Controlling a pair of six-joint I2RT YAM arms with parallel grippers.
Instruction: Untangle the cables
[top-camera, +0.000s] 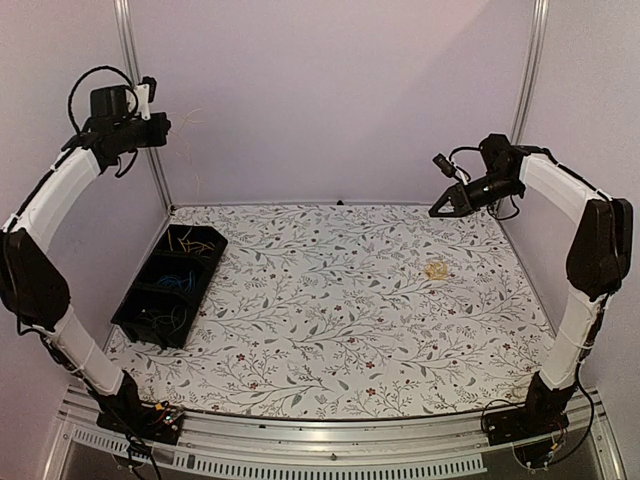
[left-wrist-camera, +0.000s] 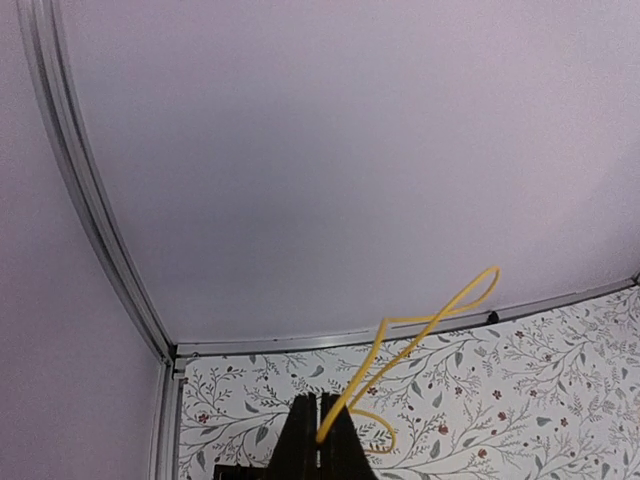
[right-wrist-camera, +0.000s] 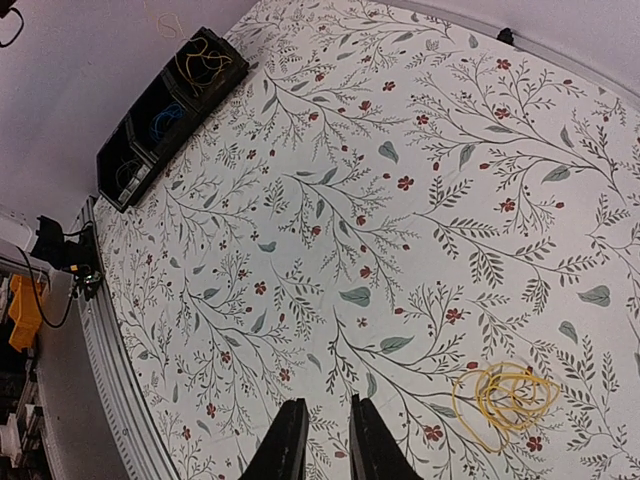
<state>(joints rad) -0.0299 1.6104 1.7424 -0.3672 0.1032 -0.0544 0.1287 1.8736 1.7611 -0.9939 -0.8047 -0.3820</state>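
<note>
tray (top-camera: 141, 272): black, divided, at table's left side | table (top-camera: 330, 320): floral-patterned cover | walls (top-camera: 340, 90): plain pale

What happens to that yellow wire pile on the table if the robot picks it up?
The yellow pile probably lifts as one floppy clump, because its thin loops overlap. It looks light, so a push likely slides it. The wire in the left gripper stands curled, suggesting some springiness.

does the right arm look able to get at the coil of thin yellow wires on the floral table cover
Probably yes: the coil of thin yellow wires lies alone on the floral table cover, nothing over it, and the right gripper hangs nearby, jaws apart and empty.
</note>
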